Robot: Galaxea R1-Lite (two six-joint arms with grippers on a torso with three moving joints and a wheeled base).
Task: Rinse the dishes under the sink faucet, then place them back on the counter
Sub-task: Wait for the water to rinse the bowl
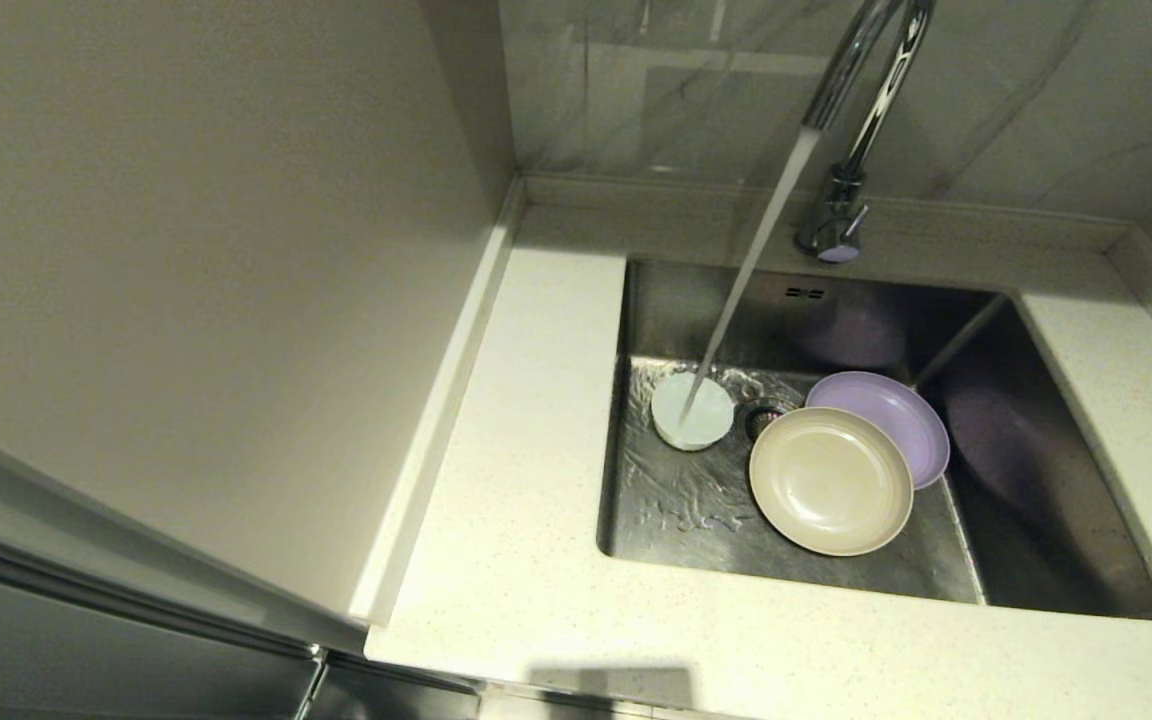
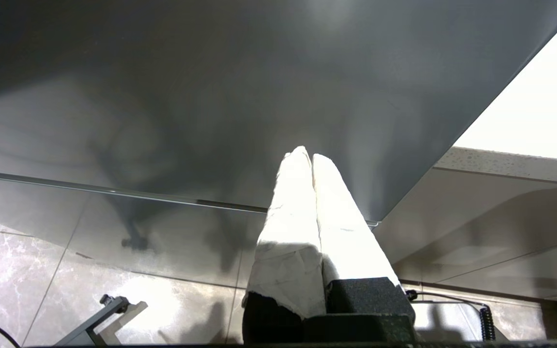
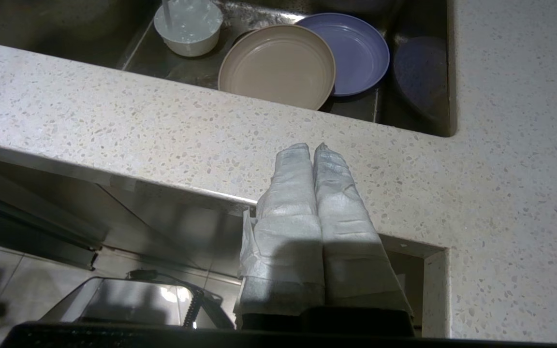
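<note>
Padded white fingers point(image 3: 278, 193) of the right gripper point(image 3: 313, 150) sit pressed together with nothing between them, low in front of the counter point(image 3: 114, 125) edge and short of the basin. All three dishes lie on the floor of the sink point(image 1: 1056, 520): the small white bowl point(image 1: 693, 411) stands upright at the left, directly under the stream from the chrome faucet point(image 1: 841, 215); the beige plate point(image 1: 831, 481) lies face up beside the round drain strainer point(image 1: 766, 414), its far edge overlapping the lilac plate point(image 1: 896, 415), which rests partly underneath it, tilted toward the basin's right wall.

The bowl looks brim-full, so lifting it carelessly would likely slop water over the counter or onto the padding, and soaked pads may grip a smooth rim poorly. Either plate lies nearly flat on wet steel, offering little edge to pinch; a shallow grasp could let it slide back and clatter against the other. Pulling the lilac plate first would probably drag the beige one along. The basin is deep, and the gooseneck spout arches over it, so a reaching arm risks knocking the tap.

The left gripper point(image 2: 311, 157) hangs parked beside a dark cabinet panel point(image 2: 211, 96), closed and holding nothing.
</note>
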